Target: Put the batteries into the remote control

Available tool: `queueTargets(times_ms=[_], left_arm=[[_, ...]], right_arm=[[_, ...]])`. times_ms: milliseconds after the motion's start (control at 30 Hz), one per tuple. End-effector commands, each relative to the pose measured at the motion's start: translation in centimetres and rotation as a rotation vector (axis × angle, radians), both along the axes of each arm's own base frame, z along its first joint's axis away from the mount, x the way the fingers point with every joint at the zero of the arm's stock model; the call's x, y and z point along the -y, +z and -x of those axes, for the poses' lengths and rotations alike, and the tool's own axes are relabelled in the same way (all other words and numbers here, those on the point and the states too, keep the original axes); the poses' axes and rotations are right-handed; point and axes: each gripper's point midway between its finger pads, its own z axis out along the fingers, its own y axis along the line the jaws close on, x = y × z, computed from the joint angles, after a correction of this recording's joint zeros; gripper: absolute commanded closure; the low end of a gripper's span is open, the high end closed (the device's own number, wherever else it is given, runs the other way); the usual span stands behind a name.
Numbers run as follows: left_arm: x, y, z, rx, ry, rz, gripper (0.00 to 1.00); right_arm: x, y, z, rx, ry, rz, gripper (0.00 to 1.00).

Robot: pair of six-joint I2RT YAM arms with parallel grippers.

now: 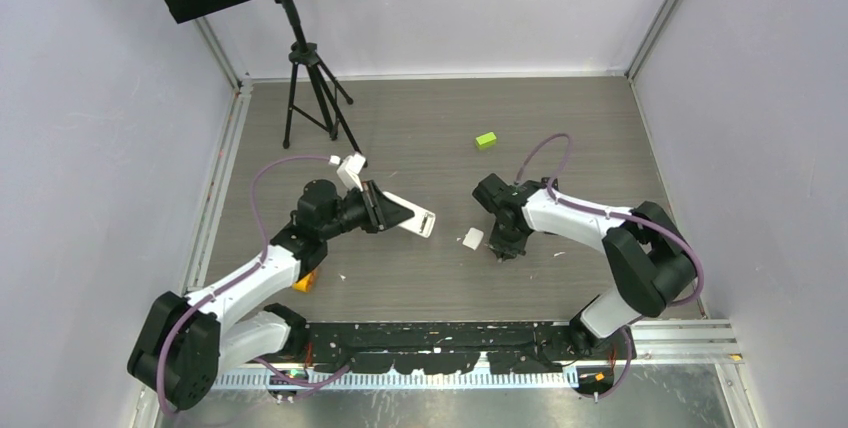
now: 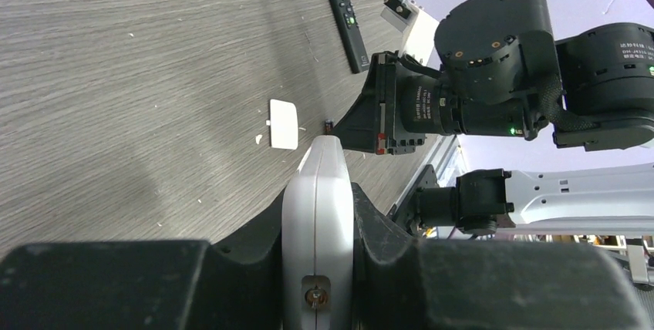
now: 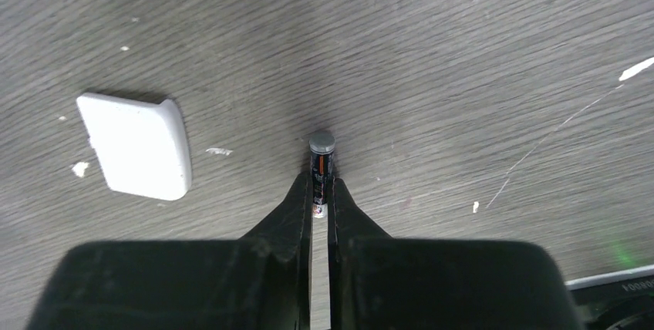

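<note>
The white remote (image 2: pixel 318 168) is held in the left gripper (image 2: pixel 318 218), whose fingers are closed tight on its two sides. It is held up off the table (image 1: pixel 420 118). This is most likely done so that it is steady while a battery is put in. From above, it is seen to stick out toward 4 o'clock, at the right arm.

The battery (image 3: pixel 321 162) is pinched between the narrow fingers (image 3: pixel 297 210) of the right gripper (image 3: pixel 321 195), low over the table. Only its near end is gripped. The far end is left bare, likely so that it can be pushed into the remote first. A small white cover (image 3: pixel 135 145) lies flat on the table at 9 o'clock of the battery. It is judged to be the lid of the battery slot, laid aside so that the slot is open.

The slot itself is seen from above, near the far end of the remote; only the thin edge of the remote is shown at the left wrist. From above, the battery is hidden under the right gripper. It cannot be told if its tip touches the table. No other batteries can be made out. An orange block (image 1: pixel 305 281) is half hidden under the left arm. A black remote (image 2: pixel 345 14) is seen from the left wrist only.
</note>
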Motion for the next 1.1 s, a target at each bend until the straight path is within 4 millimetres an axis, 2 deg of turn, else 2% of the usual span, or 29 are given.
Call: queueTargets(times_ms=[0,167,300,367,433,700,1067], left_arm=[[1.1,2.6,-0.5,0.017,-0.031,0.055,1.0],[1.9,2.0,-0.6,-0.052,-0.053,0.099,1.0],[2.3,1.4,-0.8,-0.096,-0.06,0.106,1.0],[2.5,1.1,-1.0,-0.116,-0.059,0.108,1.0],[2.6,1.0,-1.1,-0.131,-0.059,0.11,1.0],[2.8,1.7,-1.3,-0.126,-0.062,0.13,1.0],[2.5,2.7,-1.6,-0.084,-0.042,0.126,1.0]], right_arm=[[-2.7,3.2,-2.1,0.132,0.01,-0.167,0.97],[-8.0,10.5,-3.0,0.254,0.093,-0.462,0.96],[-11.4,15.3,-3.3,0.32,0.141,-0.651,0.95],[-12.7,17.0,-3.3,0.344,0.162,-0.715,0.94],[-13.5,17.5,-3.0,0.337,0.176,-0.742,0.93],[-15.6,17.2,-2.2,0.297,0.235,-0.766,0.9],[-15.9,15.8,-1.7,0.245,0.228,-0.725,0.89]])
